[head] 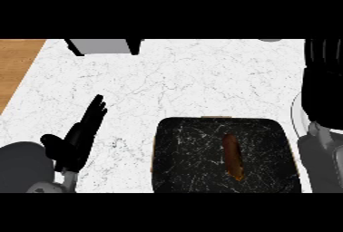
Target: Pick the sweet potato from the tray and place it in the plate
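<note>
A slim brown sweet potato (232,156) lies lengthwise in the middle of the dark marbled tray (181,149) at the counter's near edge. Just a white sliver of the plate (297,113) shows to the tray's right, mostly hidden under my right hand (324,86). That hand rises along the view's right edge with its fingers straight and holds nothing. My left hand (79,136) rests open left of the tray, fingers pointing up and away, clear of both the tray and the potato.
A grey box-like appliance (104,45) stands at the counter's back left. A wooden surface (17,63) borders the white marble counter (201,77) on the left. A small grey object (271,40) peeks in at the back edge.
</note>
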